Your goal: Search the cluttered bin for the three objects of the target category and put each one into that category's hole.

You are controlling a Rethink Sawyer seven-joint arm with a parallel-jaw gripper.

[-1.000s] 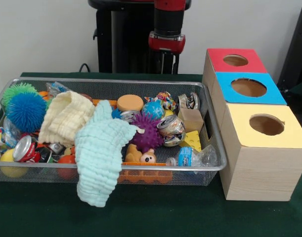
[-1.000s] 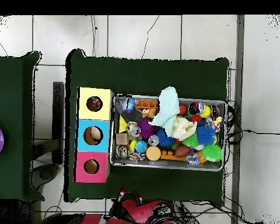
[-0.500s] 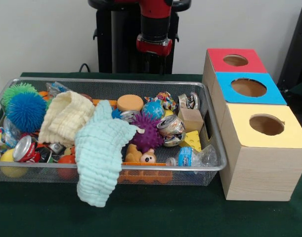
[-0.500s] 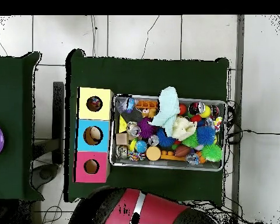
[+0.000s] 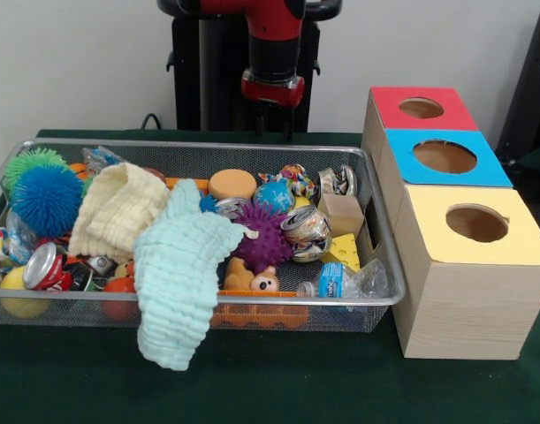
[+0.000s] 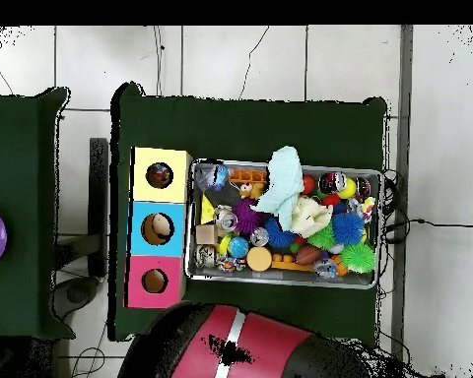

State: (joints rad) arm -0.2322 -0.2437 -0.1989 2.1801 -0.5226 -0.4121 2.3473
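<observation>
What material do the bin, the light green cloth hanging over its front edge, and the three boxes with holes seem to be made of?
The bin looks like metal wire mesh: fine silver grid walls, see-through. The light green cloth seems a soft woven or knitted fabric, matte, with a crinkled, waffle-like texture; it drapes limply. The boxes appear to be pale wood or wood-look board with visible grain, with flat matte coloured tops, perhaps painted or card.
</observation>
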